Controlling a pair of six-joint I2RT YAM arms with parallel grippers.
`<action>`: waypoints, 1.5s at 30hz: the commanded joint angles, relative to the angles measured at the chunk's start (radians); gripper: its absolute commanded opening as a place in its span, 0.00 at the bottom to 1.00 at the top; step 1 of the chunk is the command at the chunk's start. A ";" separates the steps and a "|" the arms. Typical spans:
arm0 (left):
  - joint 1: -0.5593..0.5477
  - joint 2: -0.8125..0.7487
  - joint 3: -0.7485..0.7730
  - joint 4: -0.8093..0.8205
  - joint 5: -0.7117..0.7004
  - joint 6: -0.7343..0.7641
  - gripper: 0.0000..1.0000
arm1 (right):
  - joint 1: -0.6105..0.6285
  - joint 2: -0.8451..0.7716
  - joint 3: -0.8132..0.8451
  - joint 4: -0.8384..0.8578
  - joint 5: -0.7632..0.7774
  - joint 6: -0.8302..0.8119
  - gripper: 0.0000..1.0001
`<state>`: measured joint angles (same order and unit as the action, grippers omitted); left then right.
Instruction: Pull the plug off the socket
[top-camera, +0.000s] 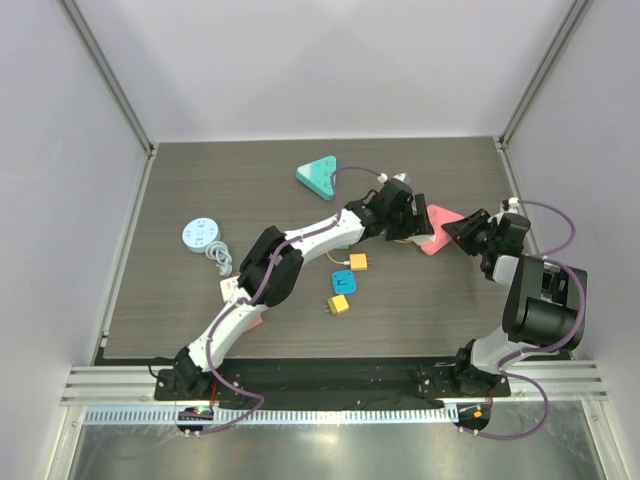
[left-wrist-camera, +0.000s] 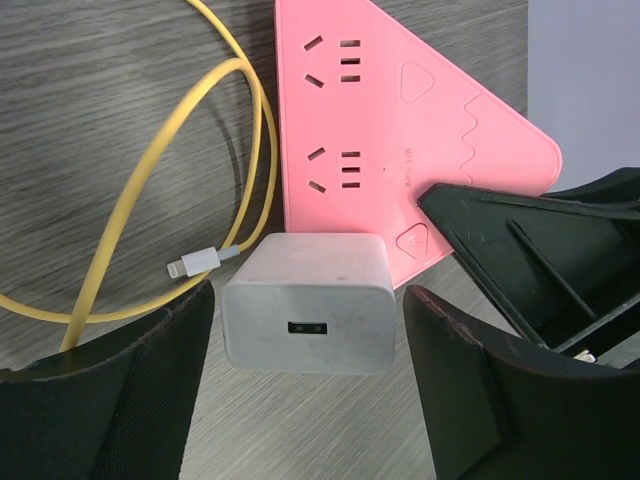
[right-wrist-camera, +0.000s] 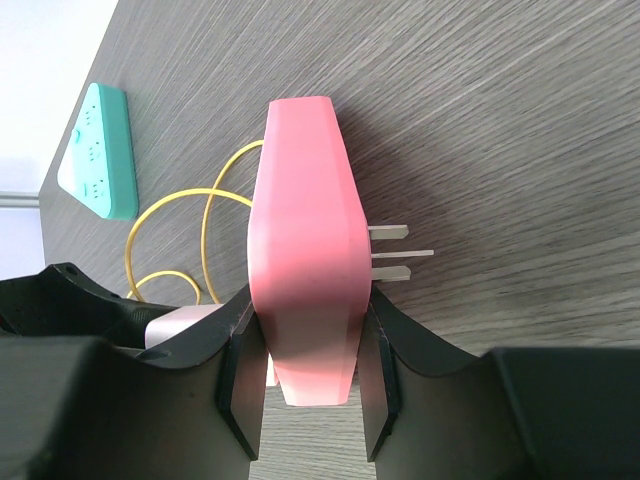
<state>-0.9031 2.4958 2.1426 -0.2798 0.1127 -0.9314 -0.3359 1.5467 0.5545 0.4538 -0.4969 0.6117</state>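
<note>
Here the white plug (left-wrist-camera: 306, 315) sits against the pink socket (left-wrist-camera: 400, 130) near the bench's (top-camera: 200, 180) right edge, its USB port (left-wrist-camera: 305, 328) facing the left wrist. The left fingers (left-wrist-camera: 120, 400) are spread either side of the plug, and the right fingers (right-wrist-camera: 243, 385) pinch the socket.

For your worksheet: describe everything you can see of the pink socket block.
The pink socket block is a flat triangle of smooth plastic with rounded corners. Its face carries two groups of socket slots, raised triangular marks and a wavy groove. Metal prongs stick out of its back. The right pincer is clamped across its thickness. A white charger sits against its face, apparently plugged in, between the open fingers of the left pincer. A yellow cable loops beside it.
</note>
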 joint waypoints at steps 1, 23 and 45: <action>0.003 0.005 0.013 0.063 0.031 -0.027 0.76 | 0.000 -0.019 -0.001 0.013 -0.002 -0.006 0.01; 0.004 -0.049 -0.019 0.063 0.064 -0.067 0.00 | 0.026 -0.027 0.016 -0.037 0.089 -0.049 0.01; 0.030 -0.339 -0.424 0.401 0.001 -0.198 0.00 | 0.041 -0.069 0.018 -0.124 0.231 -0.093 0.01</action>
<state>-0.8913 2.3081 1.7378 0.0284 0.1005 -1.1061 -0.2699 1.4769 0.5545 0.3473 -0.4412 0.5598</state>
